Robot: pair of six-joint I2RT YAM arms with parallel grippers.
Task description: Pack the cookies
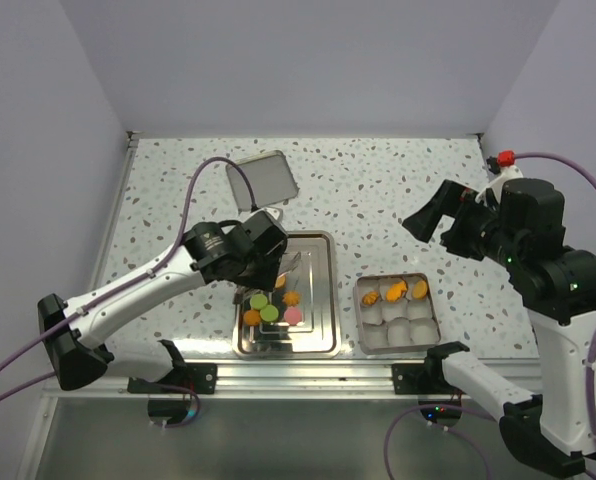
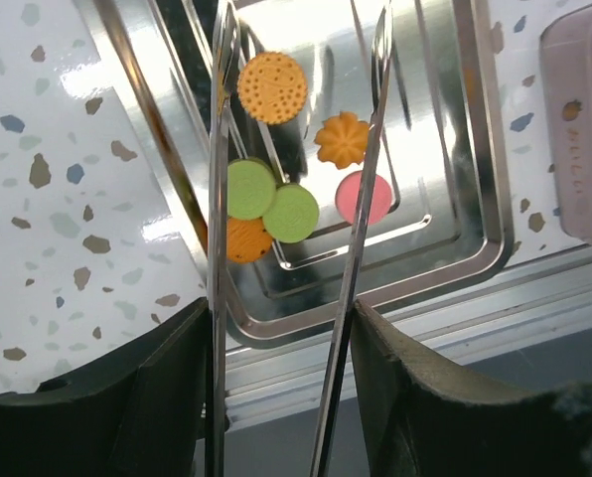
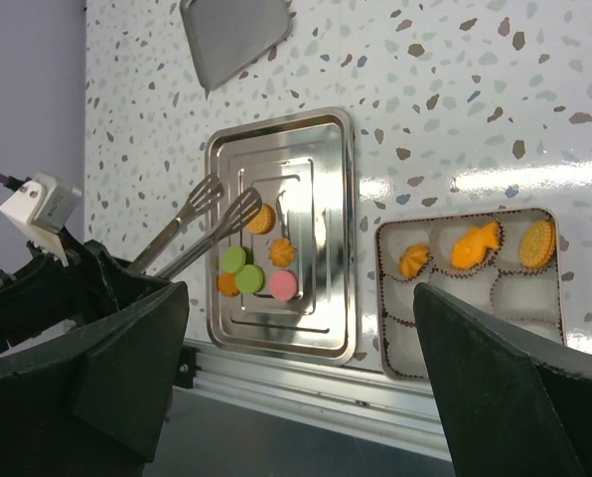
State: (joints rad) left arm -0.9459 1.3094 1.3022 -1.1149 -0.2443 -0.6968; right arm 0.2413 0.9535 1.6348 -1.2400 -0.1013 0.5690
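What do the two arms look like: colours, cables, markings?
The left arm and right arm have white links, black joints and black wedge-shaped jaws. A purple cable loops along each. A red cap sits by the right wrist.

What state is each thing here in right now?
Tin: open, three cookies in its far row, other cells empty.
Lid: off, lying on the table.
Tray: holds six cookies, some overlapping.
Tongs: open, held over the tray.
Left gripper: shut on the tongs.
Right gripper: open, empty.
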